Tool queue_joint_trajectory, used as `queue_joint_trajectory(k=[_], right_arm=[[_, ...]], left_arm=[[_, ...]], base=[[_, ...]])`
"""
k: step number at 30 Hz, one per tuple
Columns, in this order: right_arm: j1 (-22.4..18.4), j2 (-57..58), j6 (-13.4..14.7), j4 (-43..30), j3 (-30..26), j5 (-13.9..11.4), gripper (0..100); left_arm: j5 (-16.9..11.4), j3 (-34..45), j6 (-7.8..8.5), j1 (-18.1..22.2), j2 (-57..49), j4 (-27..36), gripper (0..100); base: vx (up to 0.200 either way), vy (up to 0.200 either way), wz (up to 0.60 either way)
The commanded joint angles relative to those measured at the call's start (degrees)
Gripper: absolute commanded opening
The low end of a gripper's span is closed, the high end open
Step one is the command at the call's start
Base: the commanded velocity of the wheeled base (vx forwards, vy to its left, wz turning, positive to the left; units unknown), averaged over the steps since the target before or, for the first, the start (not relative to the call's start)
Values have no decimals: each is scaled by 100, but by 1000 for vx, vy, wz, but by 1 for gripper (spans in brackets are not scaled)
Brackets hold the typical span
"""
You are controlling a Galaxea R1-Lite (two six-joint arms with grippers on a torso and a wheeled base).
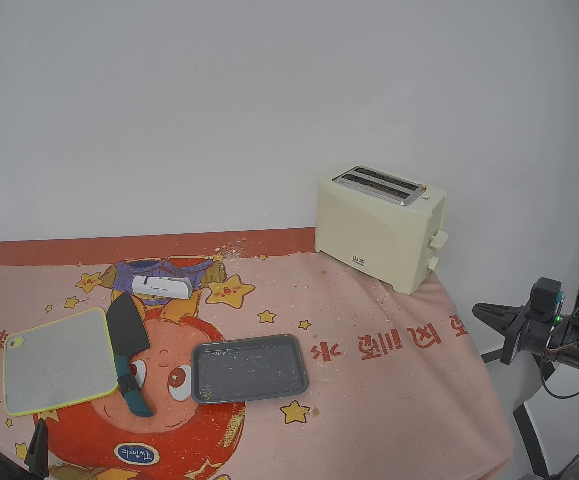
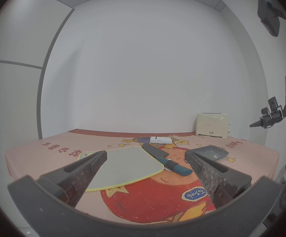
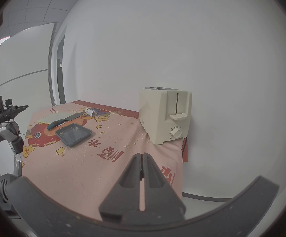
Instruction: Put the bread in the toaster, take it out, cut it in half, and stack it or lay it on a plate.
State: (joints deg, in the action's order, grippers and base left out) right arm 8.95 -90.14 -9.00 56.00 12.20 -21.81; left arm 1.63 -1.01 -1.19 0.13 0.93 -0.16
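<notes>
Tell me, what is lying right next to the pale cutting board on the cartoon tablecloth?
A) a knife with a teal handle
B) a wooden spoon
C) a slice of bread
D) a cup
A: a dark-bladed knife with a teal handle lies alongside the cutting board, on the side facing the grey tray.

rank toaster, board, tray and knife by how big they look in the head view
1. toaster
2. board: close to the toaster in apparent size and nearer the camera, so the order of these two is unsure
3. tray
4. knife
</notes>
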Motion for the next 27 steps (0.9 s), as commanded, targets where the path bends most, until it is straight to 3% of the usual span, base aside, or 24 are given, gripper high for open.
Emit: queue_joint_trajectory(k=[1, 10, 15, 22, 24, 27], right_arm=[[-7, -127, 3, 7, -25, -8, 0], [-306, -171, 21, 25, 54, -8, 0], [-315, -303, 197, 7, 212, -52, 0], [-306, -1111, 2086, 7, 1197, -60, 0], [-306, -1340, 2429, 7, 1364, -34, 0], [-306, -1727, 2631, 51, 1575, 10, 0]], left_arm=[[4, 101, -4, -5, -14, -2, 100], [4, 101, -4, -5, -14, -2, 100], [4, 101, -4, -5, -14, -2, 100], [4, 101, -4, -5, -14, -2, 100], [4, 101, -4, 4, -14, -2, 100], [4, 101, -4, 4, -14, -2, 100]], base=[[0, 0, 0], [0, 0, 0], [0, 0, 0], [0, 0, 0], [0, 0, 0], [0, 0, 0]])
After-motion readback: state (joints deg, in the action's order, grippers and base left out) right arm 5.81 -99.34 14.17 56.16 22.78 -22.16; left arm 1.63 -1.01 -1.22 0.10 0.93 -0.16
